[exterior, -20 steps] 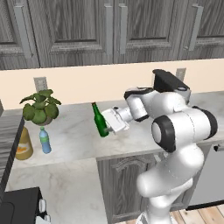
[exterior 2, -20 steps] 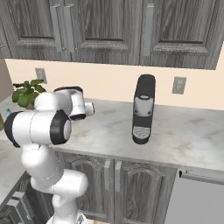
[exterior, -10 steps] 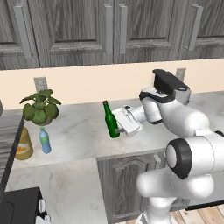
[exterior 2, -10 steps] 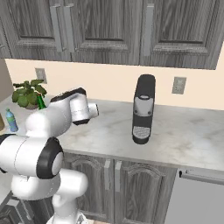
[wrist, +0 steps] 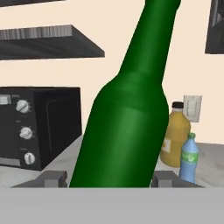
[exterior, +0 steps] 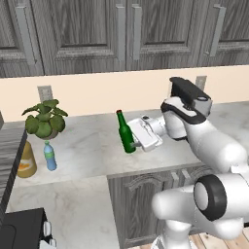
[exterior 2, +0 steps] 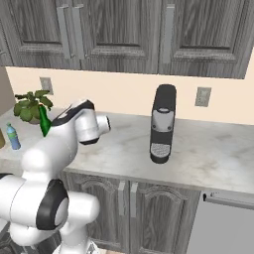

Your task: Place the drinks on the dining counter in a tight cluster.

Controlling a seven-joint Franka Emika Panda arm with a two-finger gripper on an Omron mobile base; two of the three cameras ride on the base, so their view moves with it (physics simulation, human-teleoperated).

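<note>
We have the green bottle (exterior: 127, 135) clamped low on its body between the two fingers of the gripper (exterior: 135, 142), the jaws partly closed around the glass. It hangs above the marble counter under the wall cabinets (exterior: 92, 146), leaning a little off upright, well to the right of the potted plant (exterior: 45, 118). Just in front of that plant stand the small water bottle (exterior: 49, 155) and, to its left, the orange juice jug (exterior: 25, 160), close together and both upright.

We judge the green bottle to be rigid glass, smooth and likely slippery, fairly heavy for its slim shape, and breakable if it drops or knocks against something. The wide lower body is the sensible place to hold it, as we do; the narrow neck would let it swing. Its lean suggests it could pivot between the pads, so gentle moves seem wise. The water bottle looks light and easy to tip; the jug looks bulky and may need a wide grasp.

In the hand view the bottle's base and cap are cut off, and we cannot see how much pad (wrist: 51, 179) touches the glass. In the right base view the arm hides the lower part of the bottle. The jug is partly cut off behind a dark edge at the left.
</note>
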